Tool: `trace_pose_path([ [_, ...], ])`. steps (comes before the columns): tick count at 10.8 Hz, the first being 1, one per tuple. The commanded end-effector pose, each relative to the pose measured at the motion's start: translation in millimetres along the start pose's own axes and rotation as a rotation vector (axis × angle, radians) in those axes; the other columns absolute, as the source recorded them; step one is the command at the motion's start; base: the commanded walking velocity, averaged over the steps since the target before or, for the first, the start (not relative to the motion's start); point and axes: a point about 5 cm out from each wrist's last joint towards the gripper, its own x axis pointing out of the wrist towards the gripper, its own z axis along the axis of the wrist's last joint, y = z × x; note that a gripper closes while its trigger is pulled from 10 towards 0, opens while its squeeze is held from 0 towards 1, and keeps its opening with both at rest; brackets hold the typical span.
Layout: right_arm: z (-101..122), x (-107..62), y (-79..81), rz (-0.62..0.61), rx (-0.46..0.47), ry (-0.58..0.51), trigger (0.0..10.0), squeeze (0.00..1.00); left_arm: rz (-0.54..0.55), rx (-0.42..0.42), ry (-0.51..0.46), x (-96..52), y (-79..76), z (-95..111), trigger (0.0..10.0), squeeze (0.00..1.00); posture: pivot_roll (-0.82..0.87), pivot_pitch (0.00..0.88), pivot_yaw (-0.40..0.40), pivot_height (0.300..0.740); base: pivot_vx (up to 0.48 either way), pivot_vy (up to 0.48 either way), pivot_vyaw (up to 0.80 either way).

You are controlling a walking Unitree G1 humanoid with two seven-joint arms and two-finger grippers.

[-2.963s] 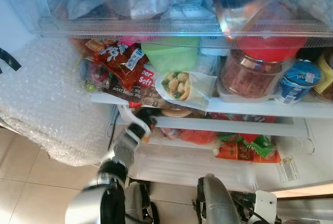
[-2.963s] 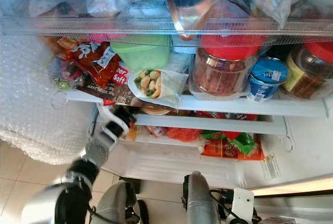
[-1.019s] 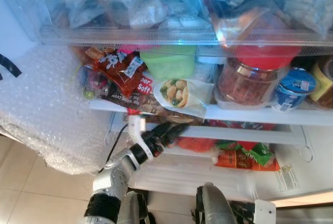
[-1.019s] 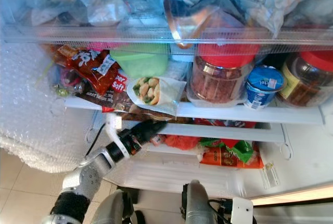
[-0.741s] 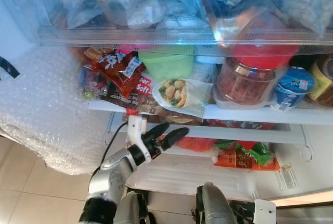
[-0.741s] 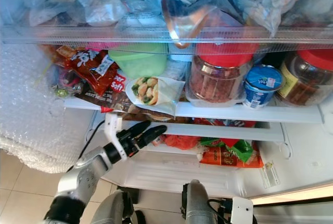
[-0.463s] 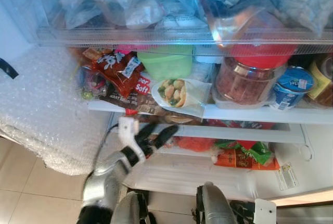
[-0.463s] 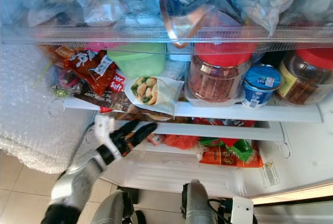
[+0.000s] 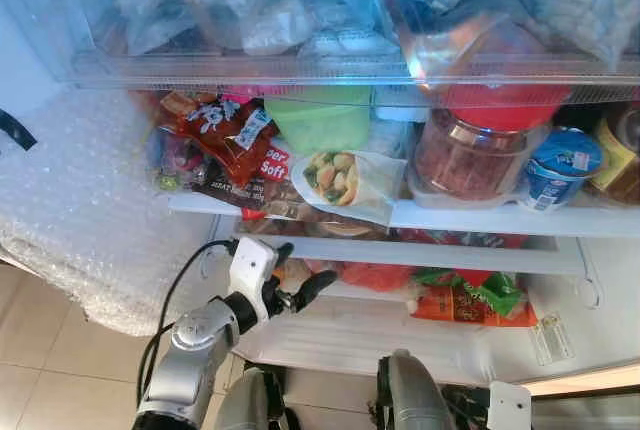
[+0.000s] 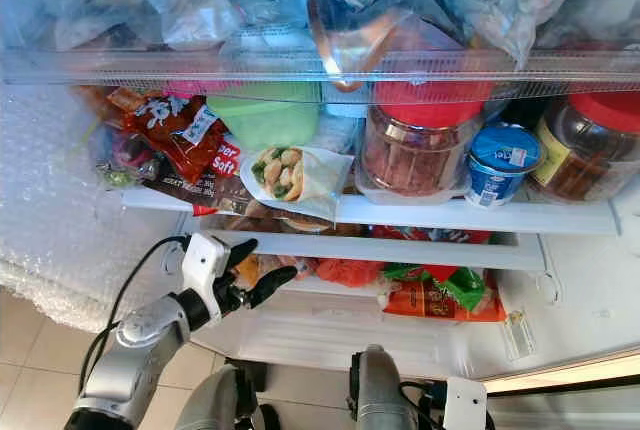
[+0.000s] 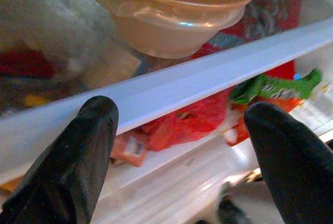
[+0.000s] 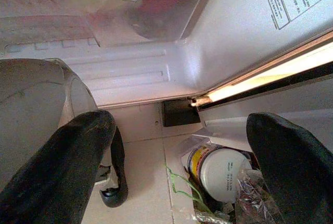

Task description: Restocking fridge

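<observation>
To the left of my left gripper (image 9: 296,276) a sheet of bubble wrap (image 9: 85,200) hangs beside the open fridge. My left gripper itself is raised in front of the white rail (image 9: 420,253) under the shelf (image 9: 480,216), its two black fingers (image 11: 78,156) spread apart with nothing between them. Straight ahead of those fingers, in the left wrist view, the rail runs across, with a tan plastic bowl (image 11: 171,10) sitting behind and above it and a red bag (image 11: 184,122) lying below and beyond it. Above my gripper on the shelf lie red snack packets (image 9: 228,135), and just to the right of them a flat packet of wraps with a filled wrap pictured on it leans against a green tub (image 9: 320,120). Further right of my gripper stand a red-lidded jar (image 9: 475,145) and a blue-topped yoghurt cup (image 9: 558,165). Below the rail, right of my fingertips, an orange and green packet (image 9: 475,298) lies in the lower compartment. My right gripper (image 12: 187,166) hangs low over the tiled floor, fingers spread and empty, with a white-lidded jar (image 12: 218,169) in the fridge door's bin beyond them.
</observation>
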Motion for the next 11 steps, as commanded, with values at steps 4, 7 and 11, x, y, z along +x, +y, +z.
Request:
trace_pose_path([
  [4,-25,-12.4,32.4,0.086,0.015,0.098,10.0,0.00,0.046,0.091,0.019,-3.8,0.9,-7,10.0,0.00,-0.11,0.179,0.130,0.645,0.000,0.000,0.00],
  [7,-29,-13.6,28.4,0.084,0.015,0.113,10.0,0.00,0.056,0.066,0.015,-2.9,0.4,-9,10.0,0.00,-0.11,0.178,0.131,0.645,0.000,0.000,0.00],
  [11,-32,-13.2,23.8,0.077,0.019,0.143,10.0,0.00,0.057,0.058,0.009,-1.8,1.1,-9,10.0,0.00,-0.11,0.189,0.130,0.645,-0.133,0.000,0.00],
])
